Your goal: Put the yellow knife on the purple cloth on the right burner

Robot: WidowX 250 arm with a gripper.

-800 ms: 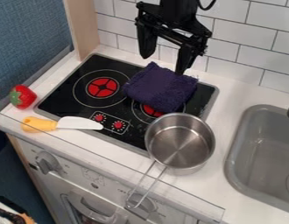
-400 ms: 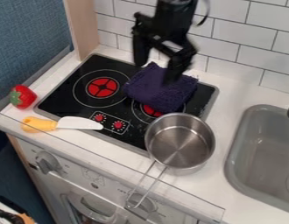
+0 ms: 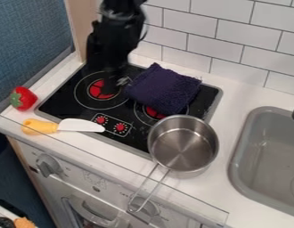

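The gripper [image 3: 112,82] hangs over the far left burner [image 3: 102,92]; whether it is open or closed I cannot tell. The yellow-handled knife [image 3: 40,126] lies at the near left, and the purple cloth [image 3: 163,89] partly covers the right burner [image 3: 154,113].

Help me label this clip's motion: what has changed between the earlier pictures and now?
The gripper moved left from over the purple cloth to over the left burner. The cloth, yellow-handled knife, strawberry and metal pot stayed where they were.
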